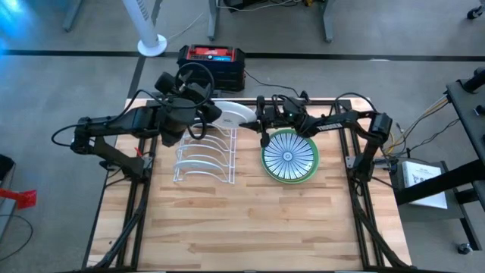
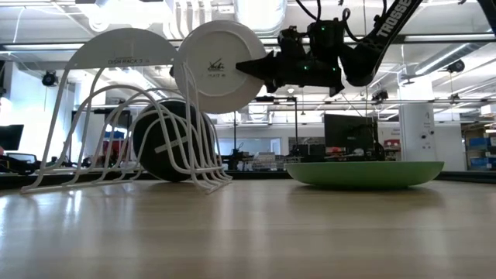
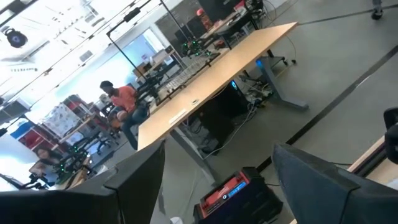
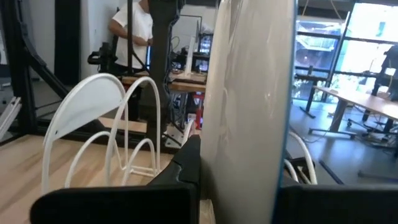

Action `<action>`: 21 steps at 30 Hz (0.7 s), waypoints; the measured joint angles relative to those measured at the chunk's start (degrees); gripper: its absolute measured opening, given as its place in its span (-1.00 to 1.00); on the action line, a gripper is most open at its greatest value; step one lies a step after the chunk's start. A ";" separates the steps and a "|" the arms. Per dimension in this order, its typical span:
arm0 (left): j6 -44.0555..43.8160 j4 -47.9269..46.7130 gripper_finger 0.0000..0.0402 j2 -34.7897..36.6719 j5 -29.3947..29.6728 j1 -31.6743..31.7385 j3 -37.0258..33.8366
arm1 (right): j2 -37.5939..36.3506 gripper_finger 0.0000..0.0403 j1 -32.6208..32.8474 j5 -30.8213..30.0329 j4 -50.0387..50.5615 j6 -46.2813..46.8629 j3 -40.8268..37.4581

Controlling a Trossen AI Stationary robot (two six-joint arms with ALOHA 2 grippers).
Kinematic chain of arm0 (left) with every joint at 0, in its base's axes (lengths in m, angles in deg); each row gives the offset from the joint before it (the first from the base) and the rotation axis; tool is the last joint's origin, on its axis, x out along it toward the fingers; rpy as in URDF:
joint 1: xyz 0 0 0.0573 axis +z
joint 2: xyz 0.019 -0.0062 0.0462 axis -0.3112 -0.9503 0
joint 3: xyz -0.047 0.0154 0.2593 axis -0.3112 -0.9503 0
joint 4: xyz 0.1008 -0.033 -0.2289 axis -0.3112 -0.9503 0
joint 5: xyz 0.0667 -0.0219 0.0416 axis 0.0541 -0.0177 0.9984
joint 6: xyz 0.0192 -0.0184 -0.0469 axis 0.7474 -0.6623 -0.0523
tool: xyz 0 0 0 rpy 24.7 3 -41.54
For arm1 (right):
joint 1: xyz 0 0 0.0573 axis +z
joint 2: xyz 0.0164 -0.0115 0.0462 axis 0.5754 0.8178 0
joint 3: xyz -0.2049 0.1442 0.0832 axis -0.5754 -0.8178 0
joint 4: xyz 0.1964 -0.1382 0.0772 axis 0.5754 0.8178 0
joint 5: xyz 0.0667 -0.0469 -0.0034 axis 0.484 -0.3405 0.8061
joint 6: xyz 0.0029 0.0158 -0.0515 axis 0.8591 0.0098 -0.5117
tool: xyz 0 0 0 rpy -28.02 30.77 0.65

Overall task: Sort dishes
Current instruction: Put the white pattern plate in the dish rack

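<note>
The right gripper is clamped on the rim of a smooth, glossy white plate, holding it upright on edge above the far end of the white wire rack; in the low view the round underside with a small maker's mark faces the camera and hangs clear of the looped wires. The left gripper is held high beyond the rack's far end with its fingers spread wide and nothing between them. The rack is a row of thin curved white hoops on a slim base, and a dark round plate stands on edge within them. Just right of the rack, a stack of plates lies flat on the pale wooden table: on top, a white plate with blue radial lines, and under it a light green rim. The stack sits near the rack without touching it. The near half of the tabletop is bare planking out to the dark frame rails on both sides.
</note>
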 joint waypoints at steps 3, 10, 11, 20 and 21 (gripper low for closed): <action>-0.01 0.01 0.41 0.00 -0.04 0.00 0.00 | 0.23 -0.87 0.25 0.01 -0.03 -0.08 0.00; -0.20 0.14 0.41 -0.48 -1.00 0.00 0.00 | 0.23 -0.87 0.70 0.04 0.59 -0.43 -0.02; -0.20 0.16 0.41 -0.52 -1.16 0.00 0.00 | 0.23 -0.87 0.85 0.03 0.67 -0.44 -0.02; -0.44 0.12 0.41 -1.03 -1.51 0.00 0.00 | 0.25 -0.87 1.58 -0.41 3.59 -1.59 -0.02; -0.44 0.12 0.41 -1.03 -1.51 0.00 0.00 | 0.25 -0.87 1.63 -0.67 3.92 -1.59 -0.02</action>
